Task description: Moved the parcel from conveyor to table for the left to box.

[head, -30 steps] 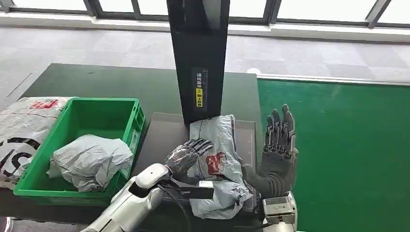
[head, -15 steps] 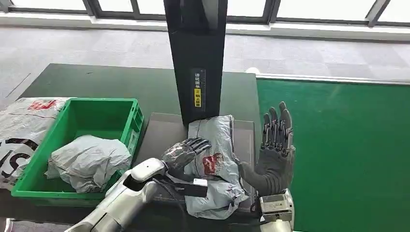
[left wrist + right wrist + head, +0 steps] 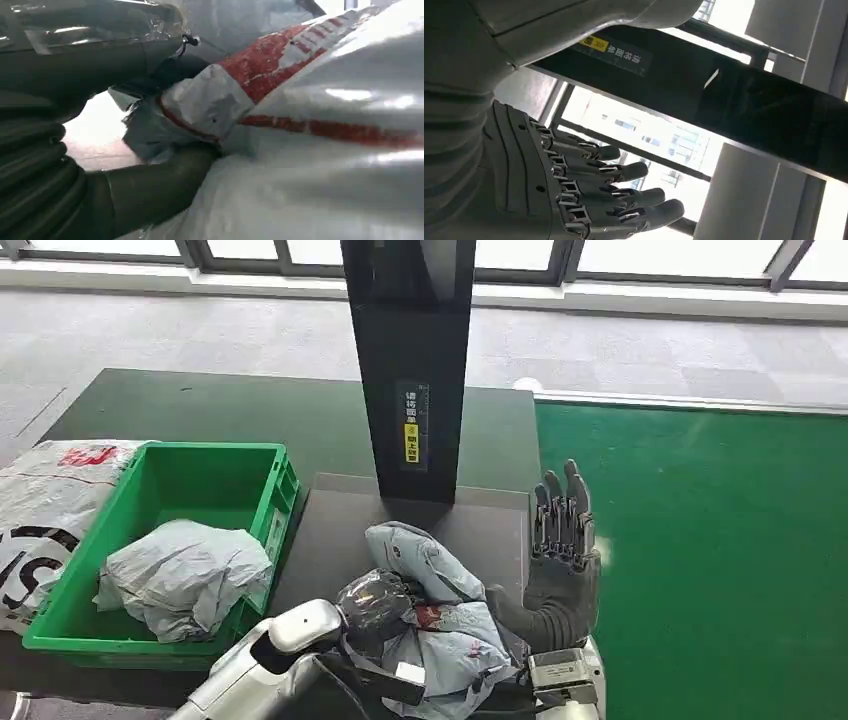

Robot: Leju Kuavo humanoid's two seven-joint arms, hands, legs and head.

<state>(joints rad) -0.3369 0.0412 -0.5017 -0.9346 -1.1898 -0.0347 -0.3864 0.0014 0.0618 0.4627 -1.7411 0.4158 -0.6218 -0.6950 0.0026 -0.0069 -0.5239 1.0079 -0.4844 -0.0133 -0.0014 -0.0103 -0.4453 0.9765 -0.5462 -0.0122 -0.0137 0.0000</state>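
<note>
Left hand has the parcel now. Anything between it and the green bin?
Nothing visible blocks the way. The left hand grips the grey parcel on the dark tray, and the green bin sits beside it with its near wall to clear. Another grey parcel already lies inside.

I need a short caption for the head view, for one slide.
Left robot hand grips the crumpled grey parcel beside the green crate; the right robot hand stands open.

Parcel-sorting station in a warehouse-like hall: green conveyor belt beside a dark worktop, green plastic crate holding a grey mailer bag, black scanner post with a yellow warning label, grey carpet floor, window wall behind.
</note>
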